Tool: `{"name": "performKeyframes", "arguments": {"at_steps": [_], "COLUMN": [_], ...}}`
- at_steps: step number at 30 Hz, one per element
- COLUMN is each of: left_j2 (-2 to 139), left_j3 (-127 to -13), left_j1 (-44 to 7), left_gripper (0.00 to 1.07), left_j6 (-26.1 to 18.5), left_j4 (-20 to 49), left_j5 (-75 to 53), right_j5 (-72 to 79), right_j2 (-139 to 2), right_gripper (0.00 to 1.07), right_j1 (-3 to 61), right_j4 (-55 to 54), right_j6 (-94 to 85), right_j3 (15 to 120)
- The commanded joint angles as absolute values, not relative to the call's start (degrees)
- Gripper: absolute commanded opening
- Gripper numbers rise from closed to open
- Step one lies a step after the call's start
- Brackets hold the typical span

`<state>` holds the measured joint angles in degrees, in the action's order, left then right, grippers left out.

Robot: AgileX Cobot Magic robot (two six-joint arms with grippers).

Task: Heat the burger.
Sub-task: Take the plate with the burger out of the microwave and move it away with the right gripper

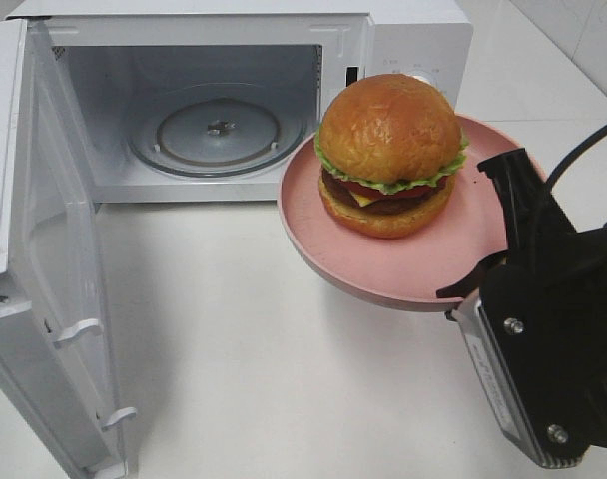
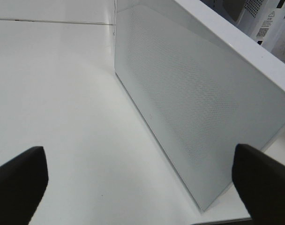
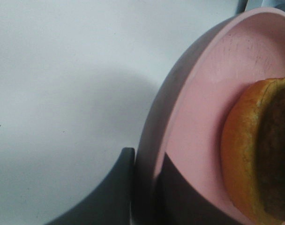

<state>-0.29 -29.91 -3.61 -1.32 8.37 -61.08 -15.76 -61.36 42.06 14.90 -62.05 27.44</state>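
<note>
The burger [image 1: 388, 150], with its glossy brown bun, green lettuce and yellow cheese, sits on a pink plate [image 1: 403, 269] held in the air in front of the open microwave [image 1: 413, 45]. My right gripper [image 1: 491, 249] is shut on the plate's near right rim, one finger above it and one below. The right wrist view shows the same grip [image 3: 145, 197] on the plate [image 3: 198, 108], with the burger [image 3: 245, 154] at the edge. My left gripper [image 2: 140, 185] is open and empty, close to the outer face of the microwave door [image 2: 180, 93]. It does not appear in the high view.
The microwave door [image 1: 44, 249] stands swung wide open on the left. Inside the cavity lies a glass turntable [image 1: 219, 130]. A white tabletop [image 1: 264, 339] stretches in front of the microwave.
</note>
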Motion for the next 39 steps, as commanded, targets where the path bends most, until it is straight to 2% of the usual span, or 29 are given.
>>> {"name": "performKeyframes", "arguments": {"at_steps": [1, 39], "left_j2": [-1.3, -1.3], "left_j3": [-29.9, -29.9], "left_j1": [-3.4, -3.4], "left_gripper": [1.00, 1.00], "left_j6": [-0.9, -0.9], "left_j4": [8.4, 8.4], "left_j5": [-60.8, -60.8], "right_j5": [-14.4, -37.2], "right_j2": [-59.0, -36.8], "right_gripper": [0.00, 0.00], "right_j1": [42.2, 42.2], "right_j4": [15.8, 16.6], "right_j6": [-61.4, -50.1], "right_j3": [27.7, 23.1]}}
